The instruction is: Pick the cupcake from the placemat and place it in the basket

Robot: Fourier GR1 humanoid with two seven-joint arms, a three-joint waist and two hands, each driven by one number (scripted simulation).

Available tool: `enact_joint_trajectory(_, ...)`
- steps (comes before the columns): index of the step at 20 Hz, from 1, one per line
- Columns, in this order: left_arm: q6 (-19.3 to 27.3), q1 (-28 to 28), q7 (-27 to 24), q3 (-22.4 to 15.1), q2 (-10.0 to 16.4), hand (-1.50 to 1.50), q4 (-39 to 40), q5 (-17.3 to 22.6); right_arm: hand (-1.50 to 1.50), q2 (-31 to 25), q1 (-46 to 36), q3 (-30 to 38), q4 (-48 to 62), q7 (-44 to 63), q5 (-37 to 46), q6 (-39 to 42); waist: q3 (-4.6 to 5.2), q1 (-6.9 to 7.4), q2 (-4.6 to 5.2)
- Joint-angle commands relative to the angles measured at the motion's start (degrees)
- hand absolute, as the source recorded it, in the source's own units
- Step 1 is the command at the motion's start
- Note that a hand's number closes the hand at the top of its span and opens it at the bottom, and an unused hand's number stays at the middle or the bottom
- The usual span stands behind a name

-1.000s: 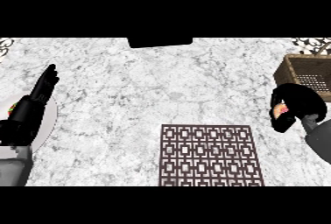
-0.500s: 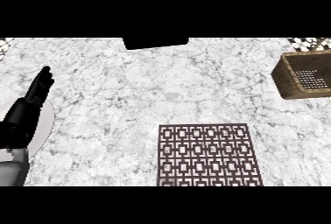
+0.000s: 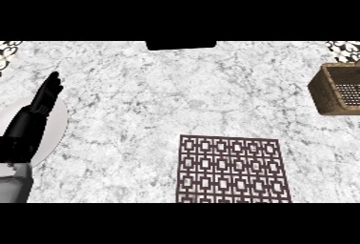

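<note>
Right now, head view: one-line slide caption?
Head view: patterned placemat low on the marble counter, wicker basket at the right edge, left hand resting open at the left.

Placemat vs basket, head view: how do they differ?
The placemat lies flat; the basket has raised walls. The placemat is dark brown with an open lattice pattern; the basket is tan and woven. The placemat sits at lower centre; the basket sits at the right edge, which cuts it off. Both rest on the marble counter, and both are brownish with a grid-like look.
</note>
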State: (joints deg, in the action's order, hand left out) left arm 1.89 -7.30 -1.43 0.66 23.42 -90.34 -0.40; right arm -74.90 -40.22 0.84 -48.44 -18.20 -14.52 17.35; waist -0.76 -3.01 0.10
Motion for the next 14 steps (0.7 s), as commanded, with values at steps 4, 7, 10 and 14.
enact_joint_trajectory(4, -1.2, -2.2, -0.8, -2.5, -1.0, 0.00, -0.3, -0.8, 1.50, -10.4, -3.0, 5.7, 13.3, -9.7, -4.9, 22.2, 0.51, 4.18, 1.12)
enact_joint_trajectory(7, -2.2, -4.4, 0.4, -2.0, -0.4, 0.00, 0.3, -0.3, 1.50, -13.4, -5.6, 4.6, 15.3, -10.0, -2.6, 28.6, 0.65, 5.65, 1.09)
enact_joint_trajectory(10, -1.7, -7.0, 2.9, -3.4, -1.6, 0.00, 0.7, -1.3, 1.50, -13.3, -8.9, 3.8, 15.7, -7.4, -1.9, 30.4, 0.70, 6.38, 1.20)
enact_joint_trajectory(14, -2.0, -9.0, 3.3, -3.6, -2.2, 0.00, 1.1, -1.2, 1.50, -12.3, -11.3, 1.5, 15.1, -4.5, 0.7, 32.2, 0.75, 6.50, 1.10)
